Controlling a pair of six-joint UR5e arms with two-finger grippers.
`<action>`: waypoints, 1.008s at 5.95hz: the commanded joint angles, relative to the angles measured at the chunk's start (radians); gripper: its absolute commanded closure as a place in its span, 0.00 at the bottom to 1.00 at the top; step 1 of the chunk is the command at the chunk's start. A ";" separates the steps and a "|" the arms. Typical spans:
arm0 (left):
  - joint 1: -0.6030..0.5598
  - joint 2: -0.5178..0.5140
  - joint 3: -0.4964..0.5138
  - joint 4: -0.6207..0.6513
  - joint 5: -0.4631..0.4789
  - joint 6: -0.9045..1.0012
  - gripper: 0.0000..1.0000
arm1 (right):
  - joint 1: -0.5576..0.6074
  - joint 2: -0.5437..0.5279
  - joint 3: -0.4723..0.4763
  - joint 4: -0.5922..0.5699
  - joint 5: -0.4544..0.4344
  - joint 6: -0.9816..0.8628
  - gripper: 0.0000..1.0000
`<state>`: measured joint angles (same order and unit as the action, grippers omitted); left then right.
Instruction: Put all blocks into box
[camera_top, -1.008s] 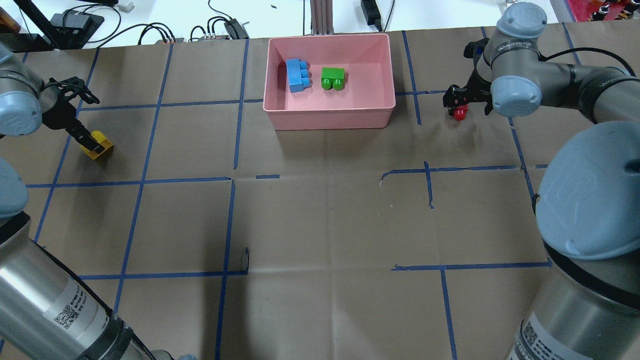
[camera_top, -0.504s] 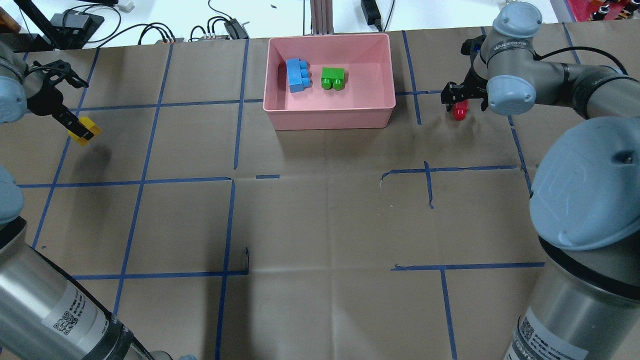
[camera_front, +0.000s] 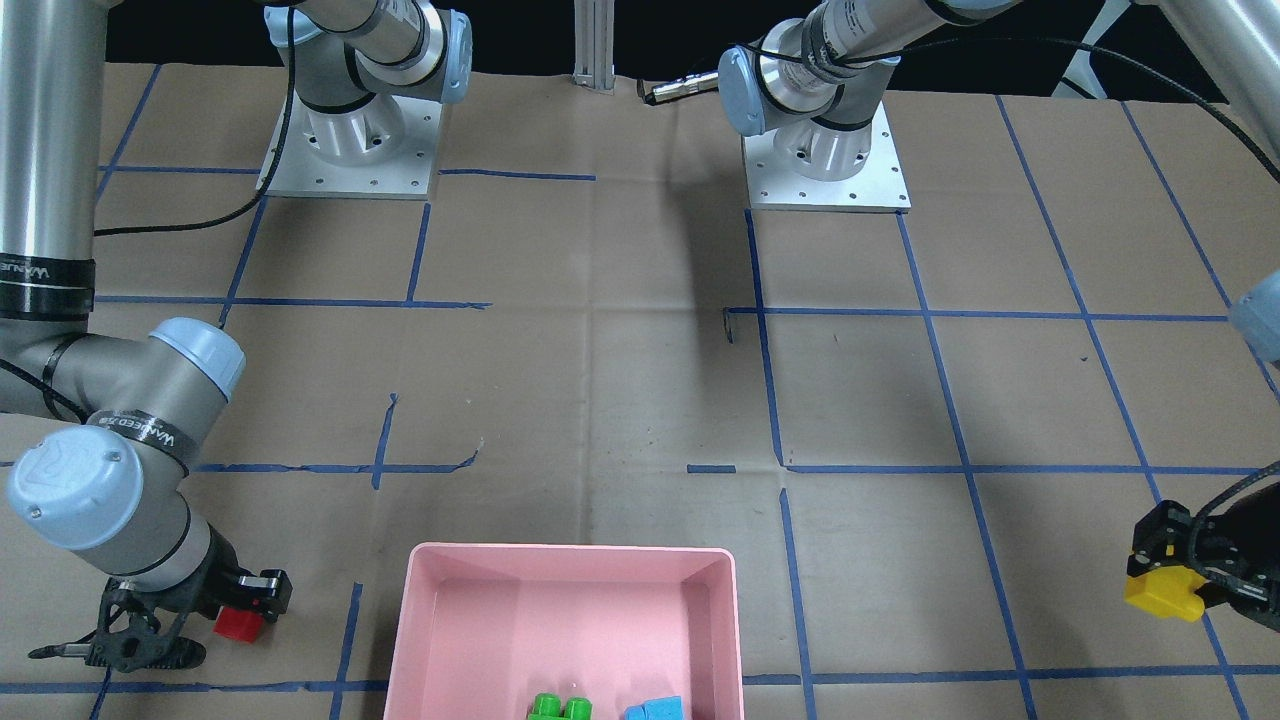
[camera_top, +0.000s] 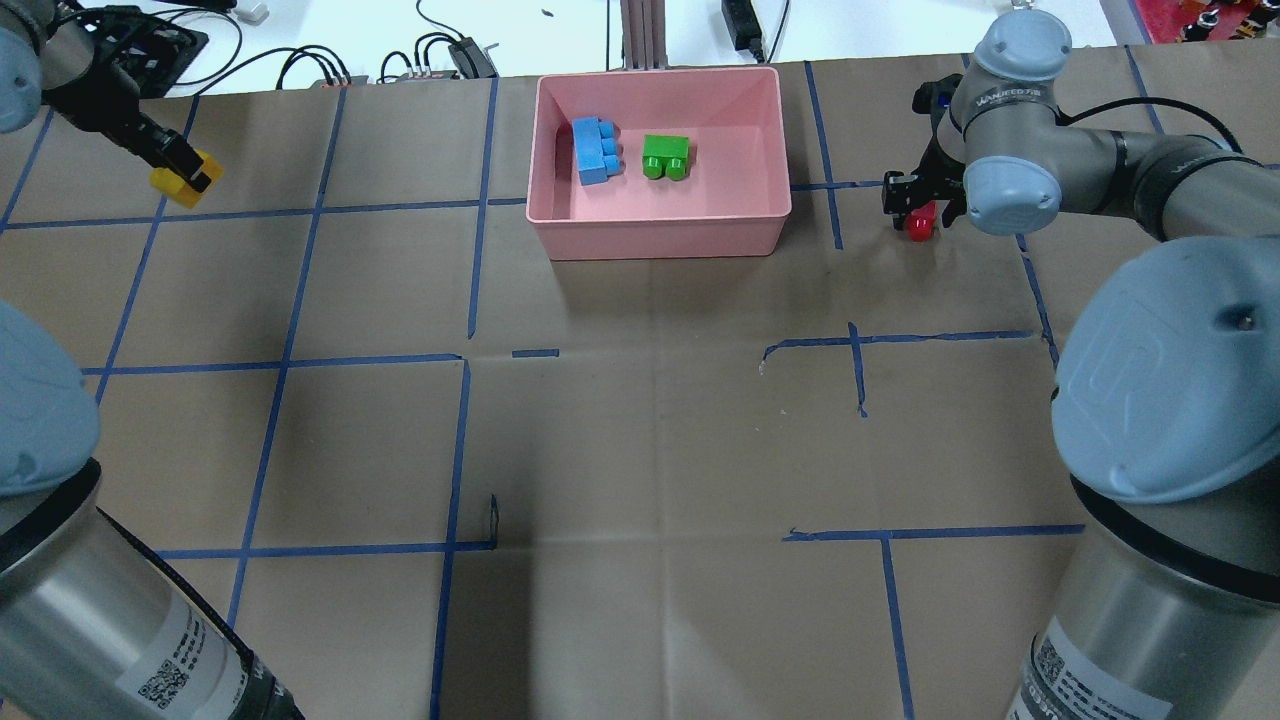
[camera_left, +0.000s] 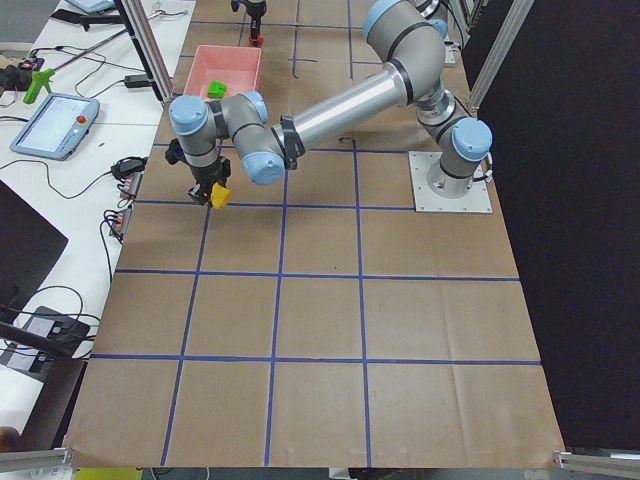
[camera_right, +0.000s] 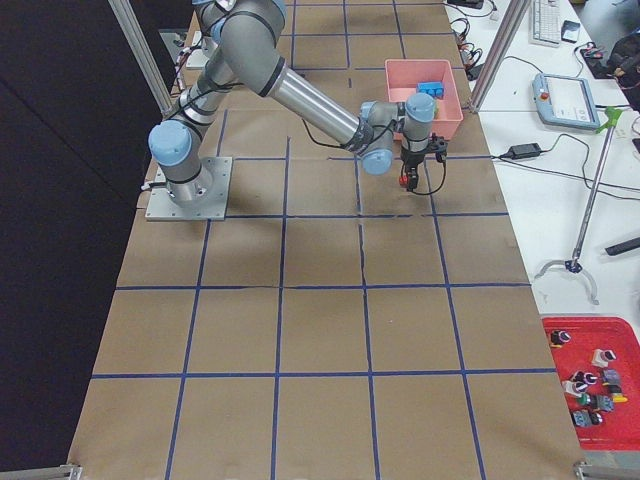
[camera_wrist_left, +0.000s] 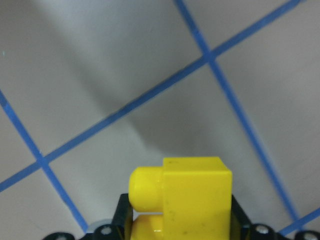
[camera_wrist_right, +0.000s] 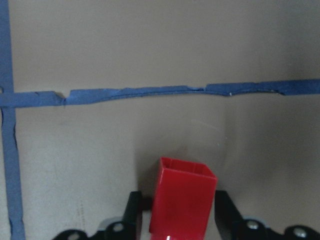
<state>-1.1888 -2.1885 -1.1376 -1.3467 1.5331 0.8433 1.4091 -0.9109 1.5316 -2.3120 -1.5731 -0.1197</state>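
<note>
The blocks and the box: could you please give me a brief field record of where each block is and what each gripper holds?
box: pink tray
inside box: blue block and green block, lying apart
left gripper: shut on yellow block, far off to one side of the box
right gripper: closing on red block, just outside the box on the other side
blocks not yet in box: two
</note>
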 joint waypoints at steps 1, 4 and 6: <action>-0.183 -0.005 0.074 -0.051 -0.005 -0.372 0.73 | -0.001 -0.015 -0.008 0.006 -0.002 -0.001 0.94; -0.488 -0.130 0.215 -0.034 -0.033 -0.934 0.73 | 0.013 -0.126 -0.103 0.088 0.002 -0.061 0.98; -0.581 -0.250 0.274 0.108 -0.040 -1.053 0.73 | 0.082 -0.187 -0.240 0.276 0.018 -0.172 0.98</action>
<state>-1.7333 -2.3846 -0.8863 -1.3135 1.4997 -0.1617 1.4590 -1.0693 1.3514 -2.1069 -1.5628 -0.2273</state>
